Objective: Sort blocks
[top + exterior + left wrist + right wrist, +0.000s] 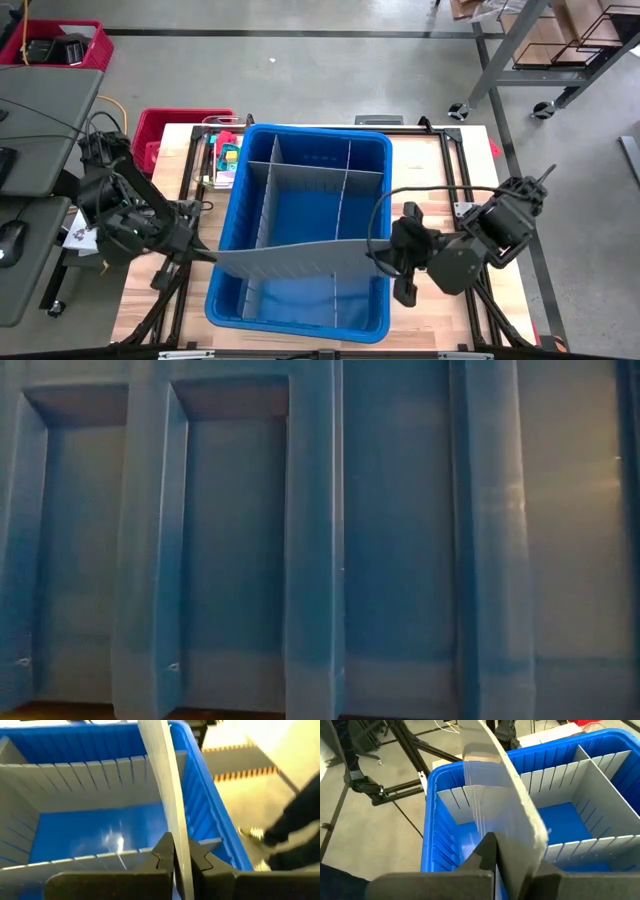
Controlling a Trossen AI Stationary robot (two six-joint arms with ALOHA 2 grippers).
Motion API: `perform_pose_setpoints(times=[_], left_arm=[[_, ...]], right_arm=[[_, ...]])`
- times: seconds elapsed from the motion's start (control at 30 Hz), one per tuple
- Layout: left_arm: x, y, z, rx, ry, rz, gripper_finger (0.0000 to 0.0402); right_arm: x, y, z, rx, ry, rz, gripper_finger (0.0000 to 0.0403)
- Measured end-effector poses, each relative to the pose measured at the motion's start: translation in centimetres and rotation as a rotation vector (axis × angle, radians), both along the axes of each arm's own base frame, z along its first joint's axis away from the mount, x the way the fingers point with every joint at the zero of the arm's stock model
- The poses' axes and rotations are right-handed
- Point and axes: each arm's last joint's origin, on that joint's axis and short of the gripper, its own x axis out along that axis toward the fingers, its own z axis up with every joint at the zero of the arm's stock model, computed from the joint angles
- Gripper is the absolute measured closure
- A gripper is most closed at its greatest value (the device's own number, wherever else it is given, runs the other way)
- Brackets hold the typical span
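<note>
A long grey divider panel [295,260] spans the near part of the blue bin [375,150], held at both ends. My left gripper [207,254] is shut on its left end and my right gripper [384,250] on its right end. The panel also shows in the left wrist view [162,780] and the right wrist view [505,785]. The bin holds fixed grey dividers [300,172]. Small coloured blocks [228,158] lie in a clear container by the bin's far left corner. The low view shows only the bin's wall [320,540]. My left gripper pinches the panel's left end [181,851] between its two fingers, coming at a downward slant from the table's left, along the panel's length. My right gripper pinches the panel's right end [512,836] between its two fingers, coming at a downward slant from the table's right. The panel hangs between them over the bin, its face tilted and slightly bowed.
A red crate [165,135] stands off the table's far left corner and another [60,45] farther back. A metal rack [560,50] stands at the far right. Bare wooden table [440,170] shows to the right of the bin.
</note>
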Motion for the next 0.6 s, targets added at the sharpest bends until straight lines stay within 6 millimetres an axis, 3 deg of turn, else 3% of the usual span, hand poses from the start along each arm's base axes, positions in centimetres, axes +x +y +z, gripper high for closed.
perform_pose_setpoints(times=[0.23,0.6], left_arm=[[0.1,-0.4,-0.9,0.044,0.095,-0.047,0.0401],[-0.9,1.1,0.6,0.098,0.107,-0.021,0.0401]], right_arm=[[1.1,1.2,-0.9,-0.005,0.004,0.007,0.0403],[1.7,2.1,-1.4,0.007,-0.017,0.013,0.0403]])
